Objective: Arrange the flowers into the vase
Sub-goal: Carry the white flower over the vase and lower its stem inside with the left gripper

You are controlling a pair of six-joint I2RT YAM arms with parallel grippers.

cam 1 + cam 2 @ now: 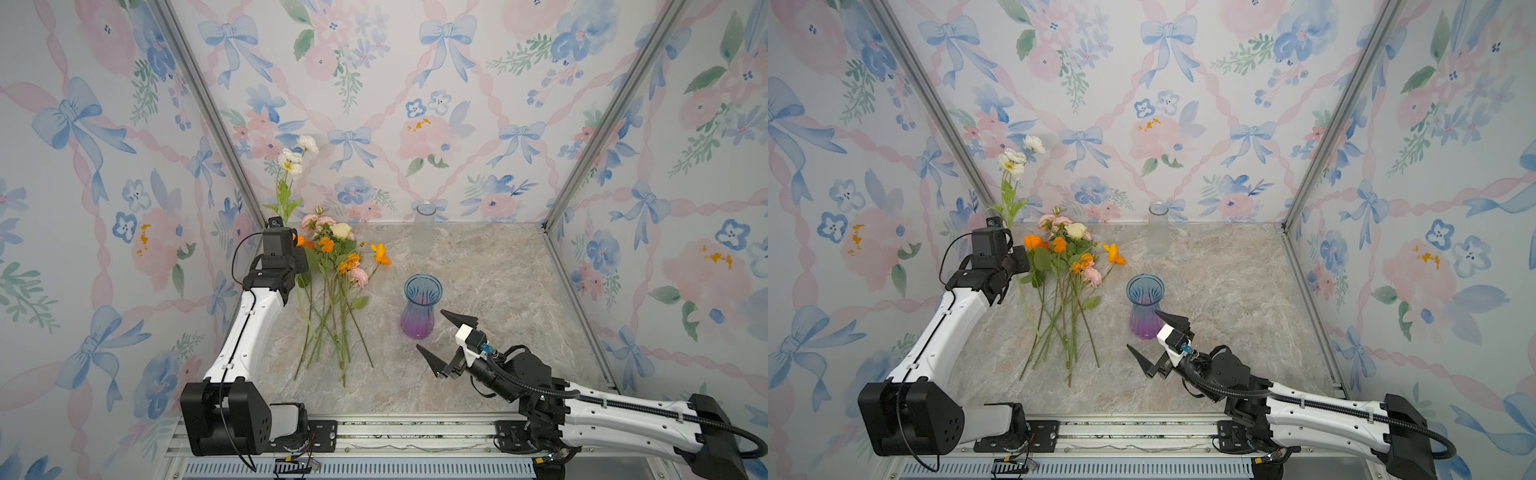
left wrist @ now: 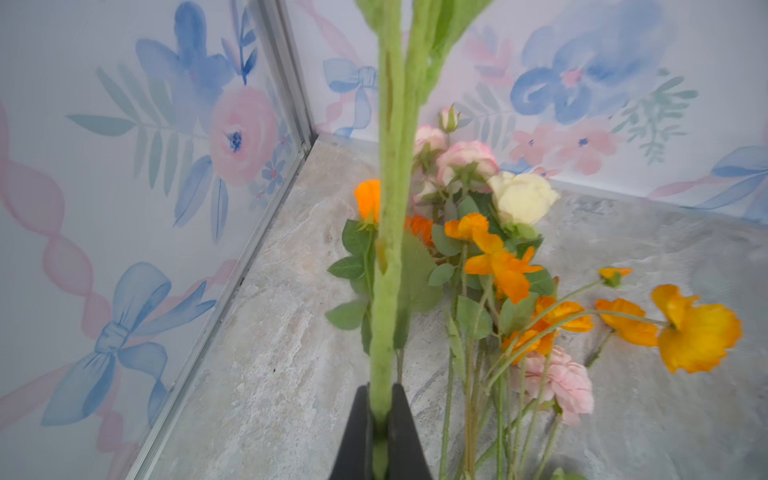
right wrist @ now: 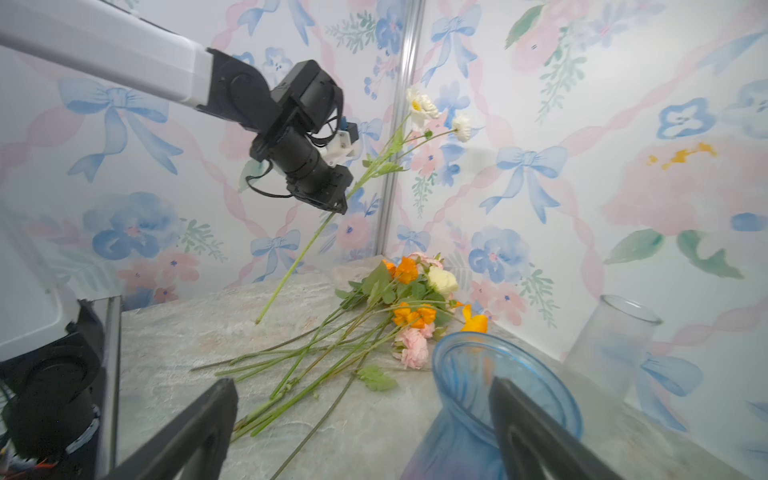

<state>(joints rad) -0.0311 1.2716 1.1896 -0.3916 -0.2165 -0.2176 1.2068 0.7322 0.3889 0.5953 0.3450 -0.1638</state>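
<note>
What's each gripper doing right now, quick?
Left gripper: closed on the white flower stem.
Right gripper: open, holding nothing, by the blue vase.

Open tabletop [image 1: 498,291] by the right gripper [image 1: 430,328]; the left gripper [image 2: 380,390] is hemmed in.
A blue vase [image 1: 422,303] stands just beside the right gripper's far finger and blocks that side. Bare marble lies between its near finger and the heap of flowers [image 1: 332,291]. A clear glass vase [image 1: 424,232] stands beyond, by the back wall [image 1: 374,166]. The left gripper, clamped on a white-flowered stem [image 1: 284,195], hangs over the heap, close to the side wall [image 1: 166,208].
</note>
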